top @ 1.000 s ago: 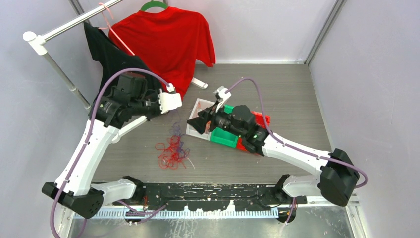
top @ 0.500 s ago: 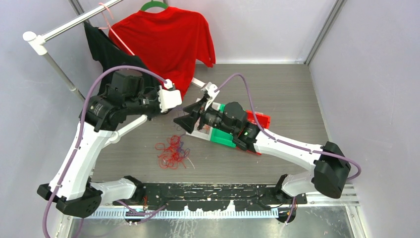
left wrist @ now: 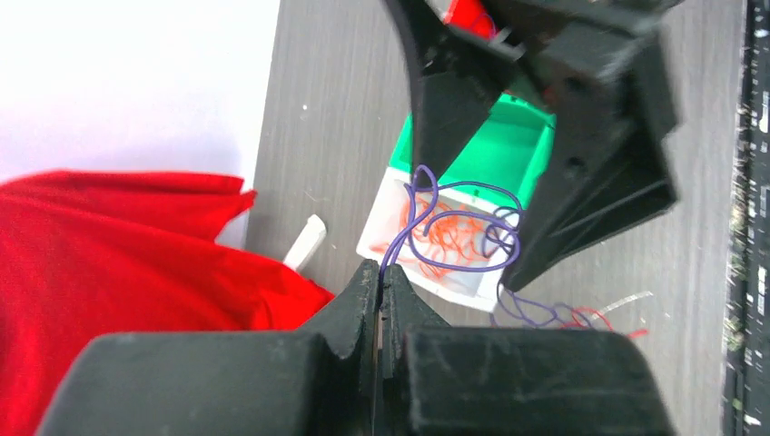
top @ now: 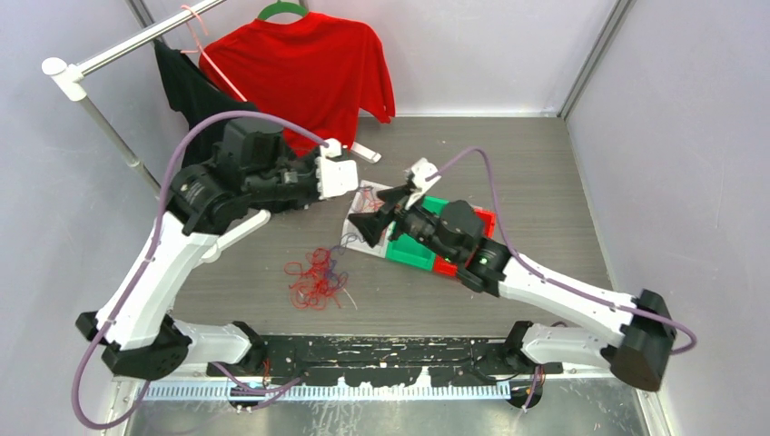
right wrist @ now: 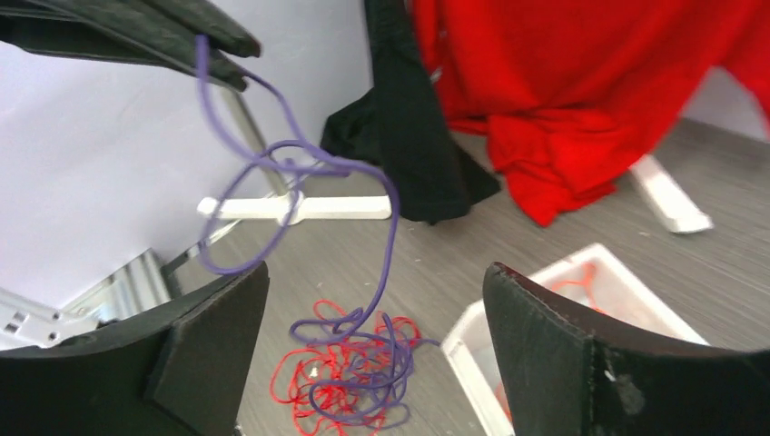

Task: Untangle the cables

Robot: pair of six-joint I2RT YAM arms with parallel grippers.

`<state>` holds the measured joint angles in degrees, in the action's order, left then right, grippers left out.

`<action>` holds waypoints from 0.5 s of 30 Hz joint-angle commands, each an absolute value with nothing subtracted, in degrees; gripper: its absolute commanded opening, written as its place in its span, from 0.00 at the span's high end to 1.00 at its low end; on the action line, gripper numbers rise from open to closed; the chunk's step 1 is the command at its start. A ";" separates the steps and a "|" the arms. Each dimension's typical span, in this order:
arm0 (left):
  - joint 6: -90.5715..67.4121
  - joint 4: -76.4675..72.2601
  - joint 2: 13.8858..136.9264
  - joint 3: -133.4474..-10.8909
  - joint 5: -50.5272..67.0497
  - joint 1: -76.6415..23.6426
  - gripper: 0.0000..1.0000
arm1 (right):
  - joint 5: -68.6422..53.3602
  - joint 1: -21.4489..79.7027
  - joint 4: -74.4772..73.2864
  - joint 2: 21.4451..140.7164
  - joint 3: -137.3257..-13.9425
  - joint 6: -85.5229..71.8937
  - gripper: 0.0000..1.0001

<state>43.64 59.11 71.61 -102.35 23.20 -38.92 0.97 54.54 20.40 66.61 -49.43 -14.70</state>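
Grey wood-grain worktop fills the top view. On it a loose tangle of red and purple cables lies in front of the left arm. The left gripper hovers beside a red shirt hanging from a rack. The right gripper is poised over a white tray that sits against a green bin and a red bin.

In the left wrist view, the left gripper is clamped fully together on a single purple cable. The cable rises from the tips and loops above the white tray, where orange cables lie. The black fingers of the right gripper stand spread on either side of the loops, with the green bin behind.

In the right wrist view, the right gripper is spread wide and grips nothing. The purple cable hangs from the left gripper's tips at upper left, coils in the air and drops between the spread fingers to the tangle on the worktop. The white tray lies just right of the tangle.
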 commanded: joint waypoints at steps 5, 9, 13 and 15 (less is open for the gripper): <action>43.88 39.78 80.48 -106.19 13.06 -45.63 1.00 | 30.41 50.89 16.26 47.58 -38.29 -12.79 0.00; 42.73 36.35 84.84 -109.51 13.57 -47.44 1.00 | 47.08 46.68 10.67 43.74 -37.08 -17.48 0.02; 42.52 34.91 89.11 -112.39 14.52 -50.02 1.00 | 54.59 39.41 0.97 42.59 -38.58 -25.55 0.06; 42.16 33.32 90.91 -113.25 15.22 -51.16 1.00 | 57.55 36.99 -2.88 42.79 -39.35 -27.96 0.06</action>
